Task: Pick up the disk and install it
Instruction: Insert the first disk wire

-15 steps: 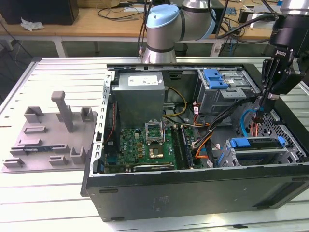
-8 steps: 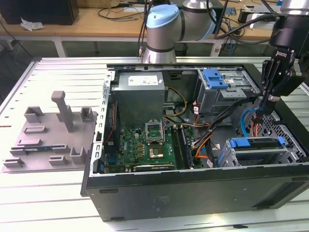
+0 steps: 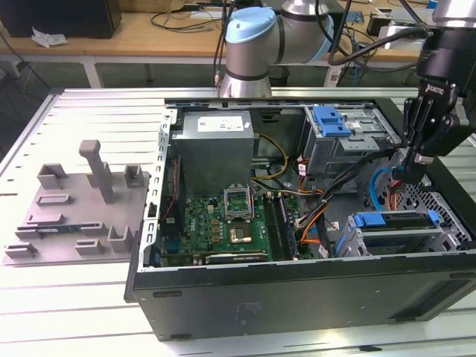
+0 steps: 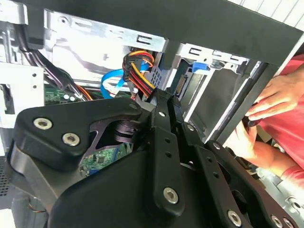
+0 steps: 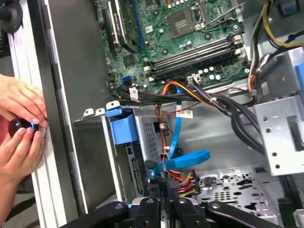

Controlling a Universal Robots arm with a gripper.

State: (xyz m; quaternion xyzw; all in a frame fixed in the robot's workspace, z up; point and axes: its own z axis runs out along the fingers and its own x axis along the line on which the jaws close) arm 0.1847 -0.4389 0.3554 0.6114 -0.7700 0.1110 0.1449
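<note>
We've got tool (image 3: 414, 171) closed, something thin in it, above orange/blue cables (image 5: 176, 128) in PC case (image 3: 297, 294); person's hands (image 5: 21, 102) at case rim; slatted metal counter (image 3: 89, 104).

A ribbed, light metal table (image 3: 89, 312) carries an open black computer case (image 3: 297, 297), lying on its side toward the exterior view's right with its insides facing up. Just beside the case, on the exterior view's left, a grey plastic rack (image 3: 82, 208) with upright posts and slots rests flat on the table.
</note>
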